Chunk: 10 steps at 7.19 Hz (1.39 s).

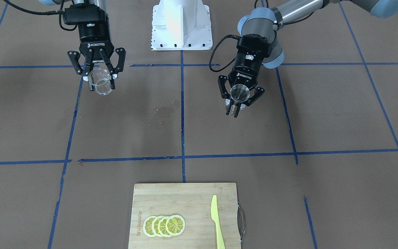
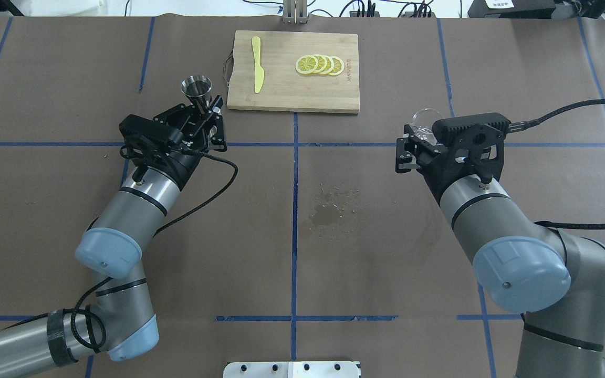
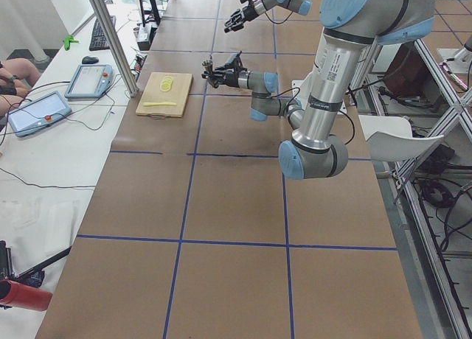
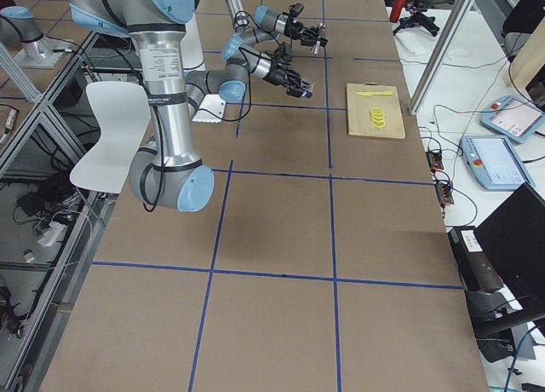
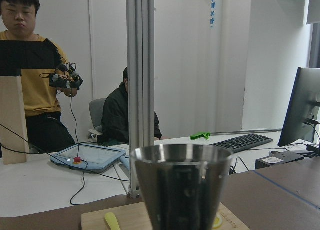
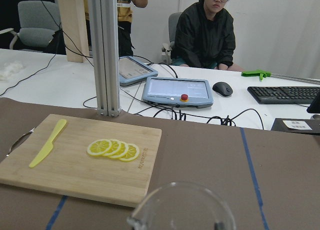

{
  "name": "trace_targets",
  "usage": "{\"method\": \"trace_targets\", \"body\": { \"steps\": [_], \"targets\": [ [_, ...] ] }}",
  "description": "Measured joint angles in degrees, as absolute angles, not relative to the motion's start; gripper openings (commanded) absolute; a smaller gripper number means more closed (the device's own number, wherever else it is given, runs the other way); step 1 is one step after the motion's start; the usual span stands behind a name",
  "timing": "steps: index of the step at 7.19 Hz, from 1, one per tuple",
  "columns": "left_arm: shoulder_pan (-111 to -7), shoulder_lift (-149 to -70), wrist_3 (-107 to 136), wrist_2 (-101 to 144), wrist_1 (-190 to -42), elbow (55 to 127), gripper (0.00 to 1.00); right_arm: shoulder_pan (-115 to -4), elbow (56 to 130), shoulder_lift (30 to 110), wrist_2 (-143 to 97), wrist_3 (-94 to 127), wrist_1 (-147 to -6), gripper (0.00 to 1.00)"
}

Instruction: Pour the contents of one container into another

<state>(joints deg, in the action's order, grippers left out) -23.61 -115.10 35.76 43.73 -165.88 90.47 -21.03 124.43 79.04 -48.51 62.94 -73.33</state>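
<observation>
1. Glass beaker (image 1: 101,86), clear and small, is clamped between the fingers of the right claw (image 1: 101,80). It hangs roughly upright above the right side of the counter (image 2: 386,236). Whether it holds liquid I cannot tell.
2. The steel jigger (image 2: 196,87) is gripped at its narrow waist by the left claw (image 2: 205,113), mouth up, above the left side. The two vessels are well apart.
3. Judged step: both vessels are lifted, but the pour is over and they have been drawn apart.
4. The next move likely calls for lowering both vessels to the counter, then letting go.
5. A damp stain (image 2: 329,210) marks the counter between the arms.
6. On the far side lies a bamboo board (image 2: 292,94) with lemon slices (image 2: 319,64) and a yellow knife (image 2: 257,71).
</observation>
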Motion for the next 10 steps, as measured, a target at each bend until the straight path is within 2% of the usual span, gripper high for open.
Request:
{"method": "trace_targets", "body": {
  "steps": [3,7,10],
  "targets": [
    [-30.1,-113.7,40.5,49.7,-159.7,90.7,0.0,-22.9,122.9,83.0,-48.8,66.3,-73.5,0.0],
    [-35.3,-109.1,41.1,56.6,-157.9,93.5,0.0,-22.6,116.4,88.4,-48.2,75.8,-73.3,0.0],
    [-36.7,-107.9,41.1,58.1,-157.9,94.0,0.0,-15.4,115.2,92.6,-40.6,90.1,-73.2,0.0]
  ]
}}
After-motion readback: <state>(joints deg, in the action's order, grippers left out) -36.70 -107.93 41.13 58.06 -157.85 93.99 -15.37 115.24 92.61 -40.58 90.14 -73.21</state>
